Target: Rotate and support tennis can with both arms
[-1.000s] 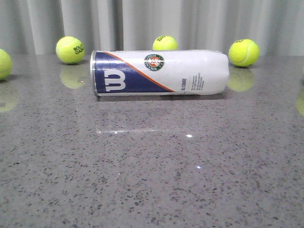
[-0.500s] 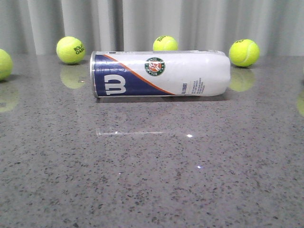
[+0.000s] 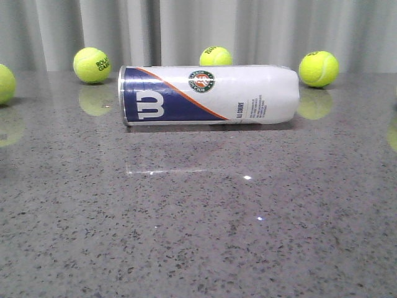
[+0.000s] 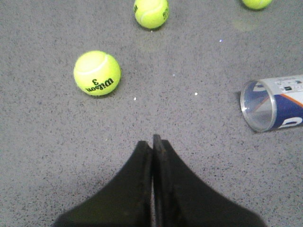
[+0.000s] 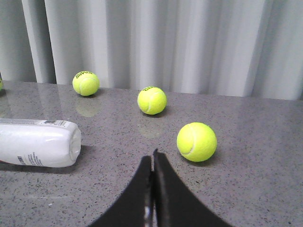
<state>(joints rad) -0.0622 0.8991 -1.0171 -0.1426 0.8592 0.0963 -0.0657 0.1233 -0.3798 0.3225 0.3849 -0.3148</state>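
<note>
The tennis can [image 3: 208, 95] lies on its side on the grey table, navy end with the white "W" to the left, white end to the right, round green-red badge on top. Its open rimmed end shows in the left wrist view [image 4: 272, 104], its white end in the right wrist view [image 5: 40, 143]. My left gripper [image 4: 152, 140] is shut and empty above bare table, apart from the can. My right gripper [image 5: 152, 155] is shut and empty, apart from the can's white end. Neither arm shows in the front view.
Yellow-green tennis balls lie round the can: three along the back [image 3: 92, 64], [image 3: 215, 56], [image 3: 318, 68] and one at the left edge [image 3: 5, 82]. A grey curtain hangs behind the table. One ball [image 5: 196, 141] lies close to my right gripper, another [image 4: 96, 73] ahead of my left gripper.
The can has shifted slightly in the view and back. Neither arm shows in the front view.
</note>
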